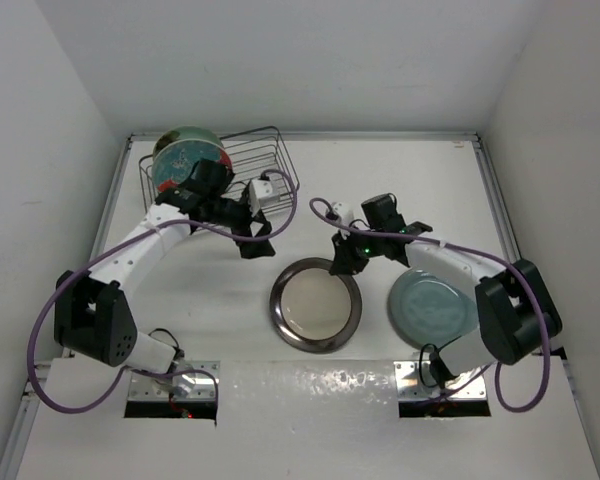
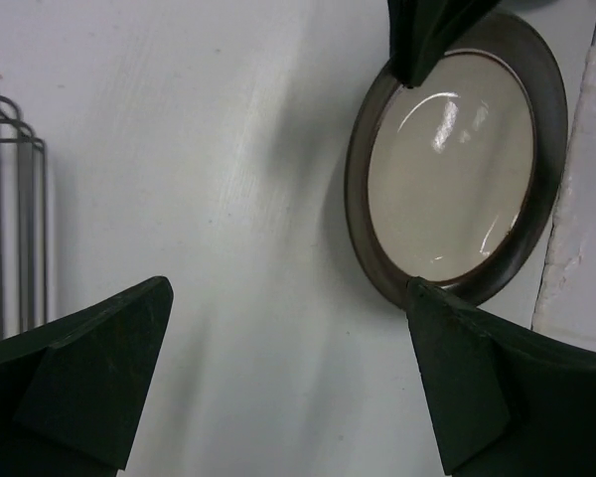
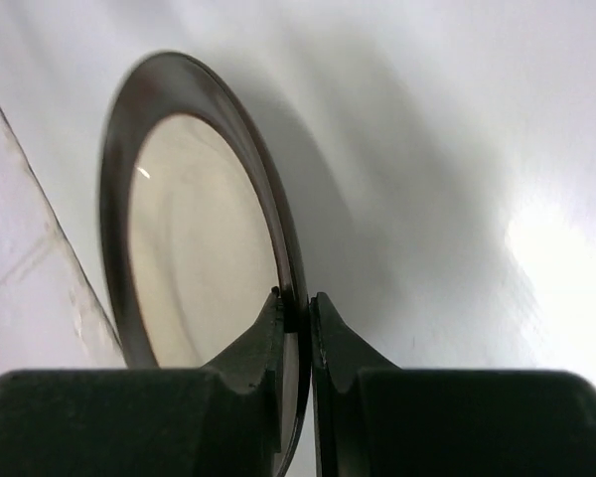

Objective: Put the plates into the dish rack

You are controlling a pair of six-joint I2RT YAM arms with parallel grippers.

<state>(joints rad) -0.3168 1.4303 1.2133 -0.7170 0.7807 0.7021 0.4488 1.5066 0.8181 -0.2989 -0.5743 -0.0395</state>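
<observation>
**Operator:** Where do I stand right now?

**Spotter:** Your right gripper has its jaws drawn narrow, pinching the dark brown rim of the cream plate. It bites at about the plate's 1 o'clock in the overhead view. The plate sits mid-table, and I can't tell whether that edge has left the table. Your left gripper hangs at 11 o'clock from the cream plate, just in front of the dish rack. Its jaws are spread wide, with nothing between them.

**Operator:** And the other plates?

**Spotter:** The red floral plate and the mint-green plate stand on edge at the rack's left end. The blue-teal plate lies flat at 3 o'clock from the cream one, partly under your right arm.

**Operator:** How will this one handle?

**Spotter:** It looks glazed, so I'd judge it rigid, slick and breakable, and fairly heavy for a pinch at one edge. Held there, it will want to swing down and hang from your fingers, and it could slide out. Seat the fingers well over the rim's lip and lift slowly. If it hangs upright, that suits the prongs. Aim for the rack's free right side, and don't knock the two standing plates.
</observation>
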